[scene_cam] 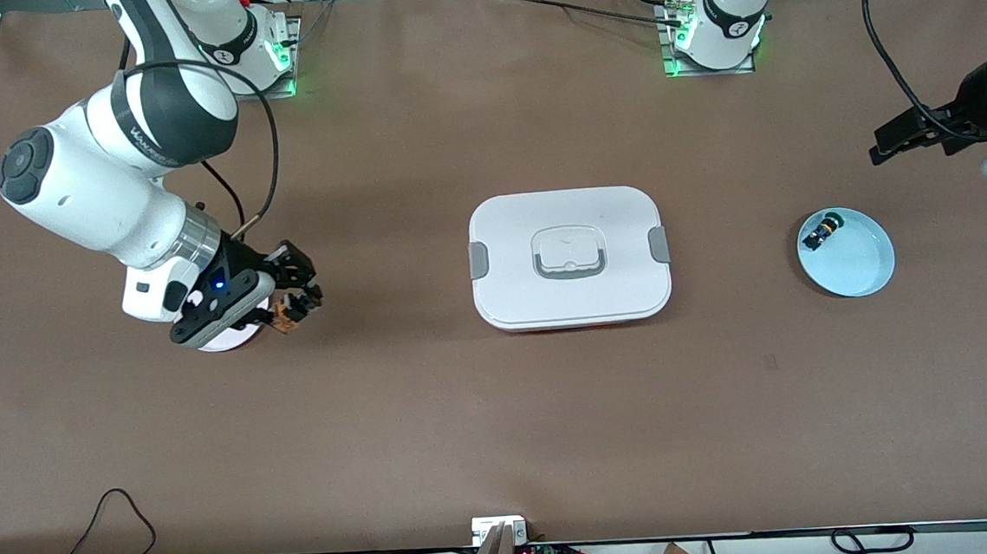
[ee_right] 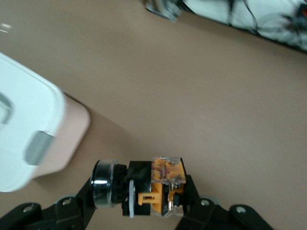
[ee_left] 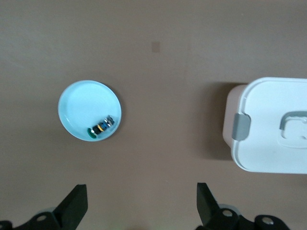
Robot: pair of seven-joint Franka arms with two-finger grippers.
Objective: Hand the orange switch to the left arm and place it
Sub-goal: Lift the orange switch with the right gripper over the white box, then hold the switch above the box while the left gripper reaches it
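Right wrist view, closest in: the right gripper (ee_right: 139,194) is clamped on the orange switch (ee_right: 153,189), which lies crosswise between the two black fingers (ee_right: 76,206). The switch's round dark cap end sits against one finger, and its orange block with a clear cover sits against the other. Nothing printed on the switch can be read. Past the gripper is bare brown table (ee_right: 192,86), and farther off a corner of the white box (ee_right: 24,134) with one grey side clip and a pale base under the lid.

In the front view the right gripper (scene_cam: 294,307) holds the orange switch (scene_cam: 288,313) high over the table at the right arm's end, just beside a small pale plate (scene_cam: 224,337) that is mostly hidden under the wrist. The box (scene_cam: 568,256) sits mid-table, well apart from this gripper, toward the left arm's end. A line of lettering runs along the dark band of the right arm's joint, too small to read for certain.

The left gripper (scene_cam: 897,140) waits in the air at the left arm's end of the table, its fingers spread wide and holding nothing. In the left wrist view the left gripper (ee_left: 141,208) looks down on a light blue plate (ee_left: 79,108) carrying a green-capped switch (ee_left: 100,127), with the box (ee_left: 271,129) to one side.
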